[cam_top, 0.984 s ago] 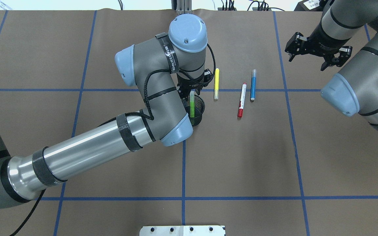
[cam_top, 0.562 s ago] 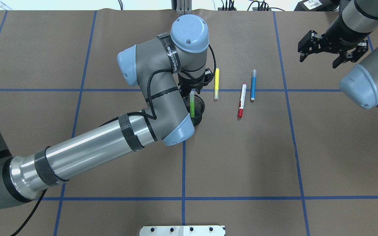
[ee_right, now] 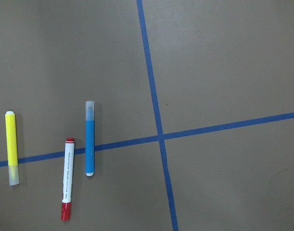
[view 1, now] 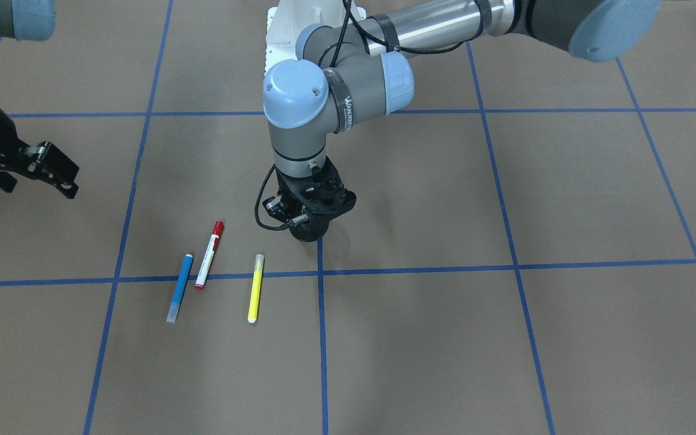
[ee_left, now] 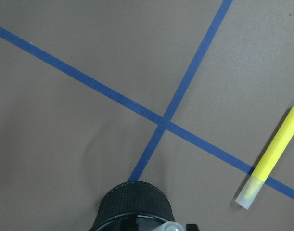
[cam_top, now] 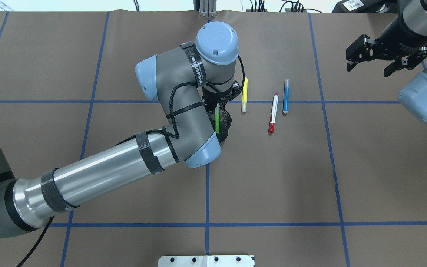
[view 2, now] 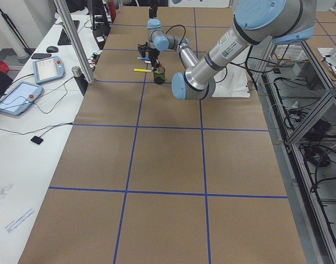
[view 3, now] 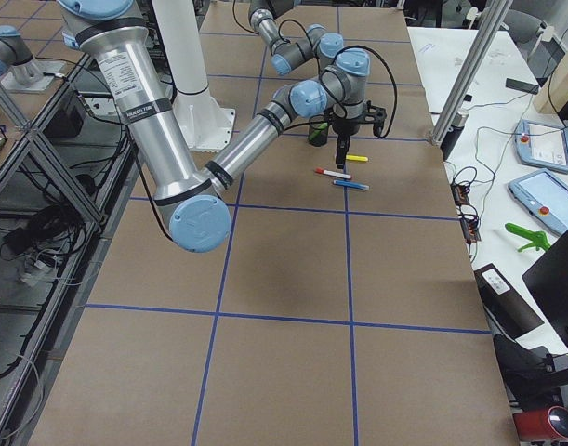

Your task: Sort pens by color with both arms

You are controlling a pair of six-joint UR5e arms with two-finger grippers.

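Only the green highlighter (cam_top: 217, 120) stands on end: it sits inside the black mesh cup (cam_top: 227, 125), long axis close to upright, pale cap on top and poking above the rim.

The other three pens lie flat to the robot's right of the cup, all with their long axes running roughly away from the robot. The yellow highlighter (cam_top: 244, 95) is just beside the cup, its clear cap pointing toward the robot. Next out from the cup comes the white marker with the red cap (cam_top: 273, 113), slightly slanted, red cap toward the robot. Farthest from the cup is the blue marker (cam_top: 285, 96), its pale cap pointing away from the robot. All three cross the same blue tape line (cam_top: 347, 102) that passes just behind the cup.

The left gripper (view 1: 310, 208) hangs straight over the cup, pointing down, close above the green highlighter's cap. Its fingers are hidden by the wrist and its own body, so I cannot tell how far apart they are or whether they touch the highlighter.

The right gripper (cam_top: 368, 70) is well away from the cup, beyond the blue marker, off the table surface, jaws spread wide with nothing between them.
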